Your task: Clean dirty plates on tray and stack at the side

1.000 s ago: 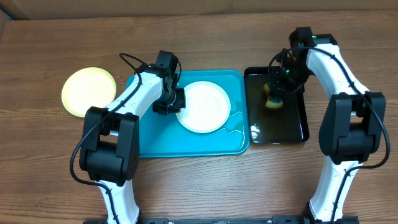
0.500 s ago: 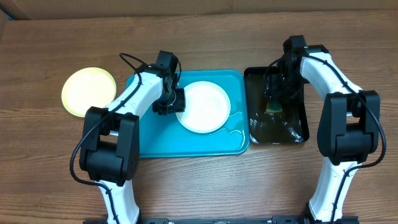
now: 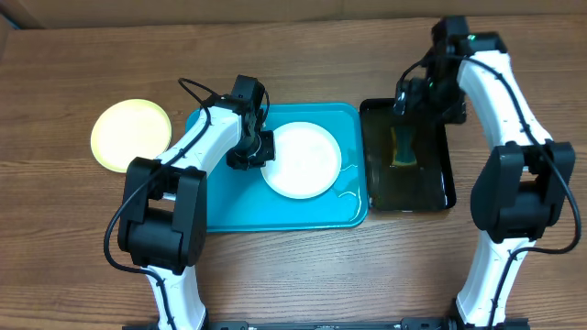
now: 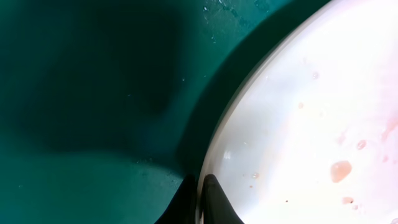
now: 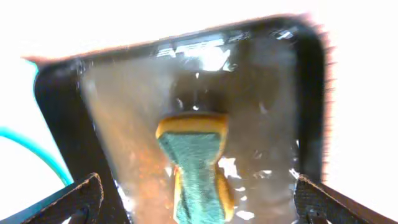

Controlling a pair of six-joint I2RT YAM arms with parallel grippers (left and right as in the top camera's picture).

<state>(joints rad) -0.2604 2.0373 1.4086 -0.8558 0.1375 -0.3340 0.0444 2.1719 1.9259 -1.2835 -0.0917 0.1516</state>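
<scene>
White plate (image 3: 301, 158) rim pinched by left gripper (image 4: 199, 188), on tray (image 3: 220, 203).

No text, label, brand or number can be read.

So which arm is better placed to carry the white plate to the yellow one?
Left, probably. The left tool is shut on the rim of the white plate, nearer the yellow plate. The right tool hangs open over the sponge in the black tray.
</scene>
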